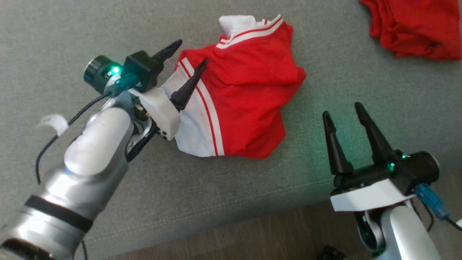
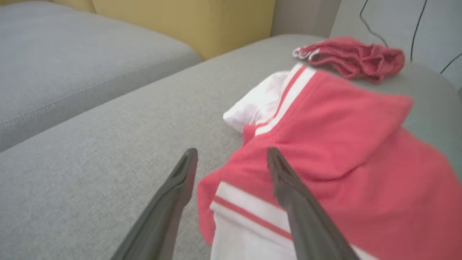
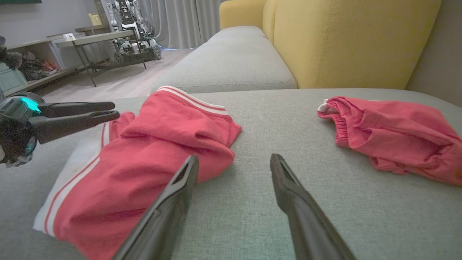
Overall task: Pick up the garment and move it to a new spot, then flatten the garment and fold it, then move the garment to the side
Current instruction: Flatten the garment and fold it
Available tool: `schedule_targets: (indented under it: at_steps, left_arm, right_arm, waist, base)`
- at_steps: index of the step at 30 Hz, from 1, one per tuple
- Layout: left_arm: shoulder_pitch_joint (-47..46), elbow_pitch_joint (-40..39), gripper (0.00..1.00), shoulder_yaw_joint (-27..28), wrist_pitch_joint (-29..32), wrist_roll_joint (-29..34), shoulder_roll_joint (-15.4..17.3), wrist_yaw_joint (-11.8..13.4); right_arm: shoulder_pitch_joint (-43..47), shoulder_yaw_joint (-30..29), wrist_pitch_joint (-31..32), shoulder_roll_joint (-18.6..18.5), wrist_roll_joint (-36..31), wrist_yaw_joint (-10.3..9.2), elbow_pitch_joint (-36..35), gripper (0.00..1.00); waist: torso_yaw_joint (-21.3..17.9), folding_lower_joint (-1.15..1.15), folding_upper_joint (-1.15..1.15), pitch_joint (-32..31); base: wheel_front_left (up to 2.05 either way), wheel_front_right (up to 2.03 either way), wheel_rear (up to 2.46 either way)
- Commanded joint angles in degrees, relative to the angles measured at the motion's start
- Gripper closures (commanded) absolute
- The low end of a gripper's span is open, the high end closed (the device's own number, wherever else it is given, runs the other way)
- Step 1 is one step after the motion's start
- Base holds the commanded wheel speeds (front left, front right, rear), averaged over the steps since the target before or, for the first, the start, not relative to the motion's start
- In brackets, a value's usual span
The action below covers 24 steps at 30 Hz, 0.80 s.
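The crumpled red garment with white stripes (image 1: 249,94) is soft, matt knit cloth, like the bunched plain red garment (image 1: 415,25). The grey sofa seat (image 1: 72,36) has a coarse, matt weave, and the yellow backrest (image 3: 343,43) looks finer-woven. The left gripper (image 1: 192,51) and right gripper (image 1: 341,109) have matt dark plastic jaws. The silver left forearm (image 1: 94,144) is glossy. The brown floor (image 1: 252,234) looks like wood.

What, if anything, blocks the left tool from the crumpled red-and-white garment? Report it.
Nothing visible does. The open left tool is poised at the striped left edge of the crumpled red-and-white fabric garment, with no object between them. The other crumpled plain red garment lies apart, farther back on the grey fabric cushion.
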Motion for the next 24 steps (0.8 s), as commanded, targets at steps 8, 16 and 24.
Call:
schedule_targets:
  at_steps: [8, 16, 24]
  left_arm:
    - [-5.18, 1.83, 0.83, -8.68, 1.85, -6.96, 3.83, 0.07]
    - [-7.1, 1.08, 1.0, -14.58, -0.25, -13.2, 5.15, 0.07]
    - [-11.49, -11.84, 1.0, -13.5, 4.57, -29.65, 4.23, 0.07]
  right_arm:
    - [-1.23, 1.11, -0.14, -0.35, -0.71, -0.02, -1.8, 0.0]
    - [-0.32, 1.65, -0.14, -0.35, 0.37, -0.02, -0.91, 0.0]
    - [-0.72, 3.35, -0.14, -0.35, 2.73, -0.02, 0.18, 0.0]
  waist:
    - [-0.09, -0.02, 0.0, -0.24]
    - [-0.21, -0.02, 0.0, -3.38]
    - [-2.52, -0.02, 0.0, -8.07]
  base:
    - [0.0, 0.0, 0.0]
    - [0.0, 0.0, 0.0]
    - [0.0, 0.0, 0.0]
